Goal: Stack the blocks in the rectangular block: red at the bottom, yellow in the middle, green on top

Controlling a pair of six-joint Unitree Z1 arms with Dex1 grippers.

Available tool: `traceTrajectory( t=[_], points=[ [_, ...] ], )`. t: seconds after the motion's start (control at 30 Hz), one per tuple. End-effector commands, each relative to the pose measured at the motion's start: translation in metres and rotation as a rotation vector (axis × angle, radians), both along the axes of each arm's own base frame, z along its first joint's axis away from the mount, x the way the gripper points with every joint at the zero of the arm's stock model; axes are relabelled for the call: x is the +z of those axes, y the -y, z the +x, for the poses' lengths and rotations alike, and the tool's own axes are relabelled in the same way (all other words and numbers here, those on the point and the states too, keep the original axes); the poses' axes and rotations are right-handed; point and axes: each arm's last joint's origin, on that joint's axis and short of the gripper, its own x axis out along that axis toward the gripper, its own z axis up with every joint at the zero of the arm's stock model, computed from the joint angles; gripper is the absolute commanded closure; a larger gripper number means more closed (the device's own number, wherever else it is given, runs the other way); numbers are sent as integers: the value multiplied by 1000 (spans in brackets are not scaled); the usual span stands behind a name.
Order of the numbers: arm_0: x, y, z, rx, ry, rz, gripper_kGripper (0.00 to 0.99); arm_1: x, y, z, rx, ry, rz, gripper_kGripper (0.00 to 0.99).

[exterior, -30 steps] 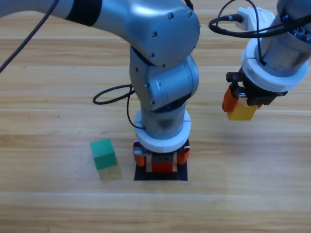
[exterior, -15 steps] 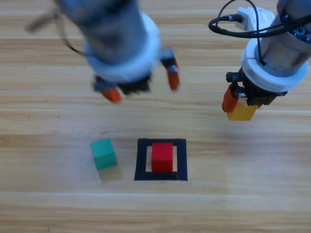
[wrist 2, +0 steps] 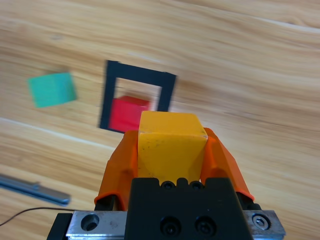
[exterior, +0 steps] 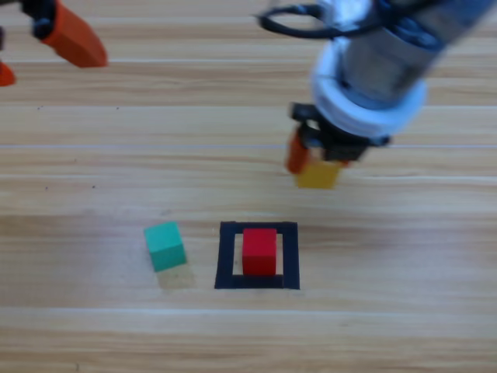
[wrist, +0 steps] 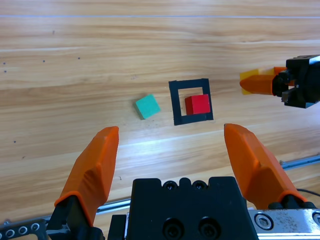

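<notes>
— Two arms are ours to report; where do we find each?

— We find the left gripper [exterior: 35, 47] drawn up into the top-left corner of the high view, little but its orange jaws showing. Its own wrist view looks down from well above the wooden table [exterior: 404, 311], and there the left gripper [wrist: 172, 167] has its jaws spread wide with nothing between them.

— And the right one?

— We see the right gripper [exterior: 314, 163] hanging from a grey arm that comes down from the top edge, right of centre, pointing downward. Its jaws are clamped on the small matte yellow cube [exterior: 318, 174]; in the right wrist view the yellow cube [wrist 2: 171, 145] sits squarely between the two orange jaws of the right gripper [wrist 2: 171, 150], pressed on both sides.

— Where do we place the other pieces?

— We place the small matte red cube [exterior: 259, 251] inside the flat square outline of dark tape [exterior: 225, 256], resting on the table. The carried yellow cube is above the table, up and to the right of that outline, not over it. The small teal-green cube [exterior: 165, 245] sits on the table just left of the outline, apart from it.
</notes>
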Motion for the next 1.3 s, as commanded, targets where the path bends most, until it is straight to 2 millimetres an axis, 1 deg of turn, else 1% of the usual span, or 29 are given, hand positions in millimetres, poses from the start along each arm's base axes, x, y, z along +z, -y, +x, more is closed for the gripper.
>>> traceTrajectory(
  t=[0.03, 0.07, 0.13, 0.17, 0.2, 0.23, 0.3, 0.43, 0.63, 0.67, 0.7, 0.8, 1.03, 1.3],
  points=[
    [-9, -29, -14, 47, 25, 2, 86, -49, -74, -9, 56, -105, -142, 827],
    [-14, -37, -20, 52, 51, -15, 88, -53, -81, -9, 52, -113, -150, 827],
    [-29, -62, -40, -1, 130, -72, 86, -59, -89, -7, 34, -122, -153, 826],
    [-31, -74, -51, -26, 161, -100, 86, -62, -91, -6, 20, -132, -148, 826],
    [-31, -82, -58, -28, 170, -124, 85, -64, -93, -5, 10, -137, -142, 826],
    [-28, -85, -62, -39, 171, -144, 85, -67, -95, -4, -6, -142, -141, 826],
    [-26, -81, -61, -72, 146, -146, 79, -71, -97, -3, -36, -150, -138, 826],
    [-32, -72, -55, -90, 96, -123, 80, -74, -99, -2, -73, -159, -137, 826],
    [-36, -71, -54, -94, 79, -111, 79, -77, -99, -2, -96, -168, -145, 817],
    [-37, -71, -54, -94, 77, -109, 79, -78, -99, -2, -99, -172, -149, 758],
    [-38, -71, -54, -95, 73, -106, 79, -79, -99, -2, -101, -175, -151, 731],
    [-42, -70, -54, -97, 66, -95, 79, -79, -98, -2, -101, -179, -157, 725],
    [-44, -68, -53, -116, 65, -76, 80, -83, -99, -4, -45, -202, -170, 726],
    [-48, -62, -48, -120, 47, -57, 80, -95, -100, -5, 32, -214, -214, 726]
  ],
)
